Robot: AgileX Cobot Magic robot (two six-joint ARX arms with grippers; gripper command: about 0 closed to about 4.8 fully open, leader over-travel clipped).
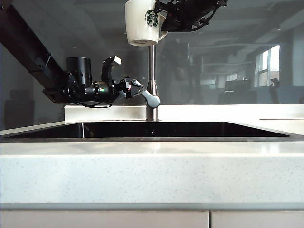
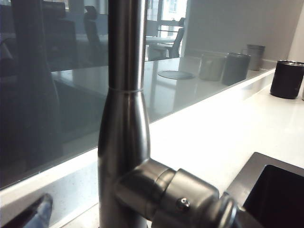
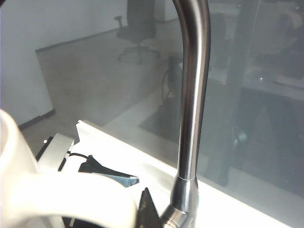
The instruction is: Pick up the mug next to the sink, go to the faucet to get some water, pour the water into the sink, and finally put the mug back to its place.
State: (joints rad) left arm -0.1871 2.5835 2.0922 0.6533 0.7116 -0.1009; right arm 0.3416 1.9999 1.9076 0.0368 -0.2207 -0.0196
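The right hand [image 1: 166, 21] is gripping the mug [image 1: 142, 23] by its handle, holding it upright high in the scene, close against the tall neck of the faucet [image 1: 152, 80]. The left hand [image 1: 137, 88] is standing with jaws spread wide, level with the faucet's lever [image 1: 153, 99] and just left of it; contact cannot be confirmed.

Judgement: the step in hand is drawing water. To do it well, the left hand should be closing squarely over the lever and moving it gently, while the mug is kept level under the spout, which lies out of view.

The sink [image 1: 152, 138] is sitting recessed in the pale speckled table [image 1: 152, 175]. A glass partition [image 1: 247, 57] is running behind, showing an office beyond
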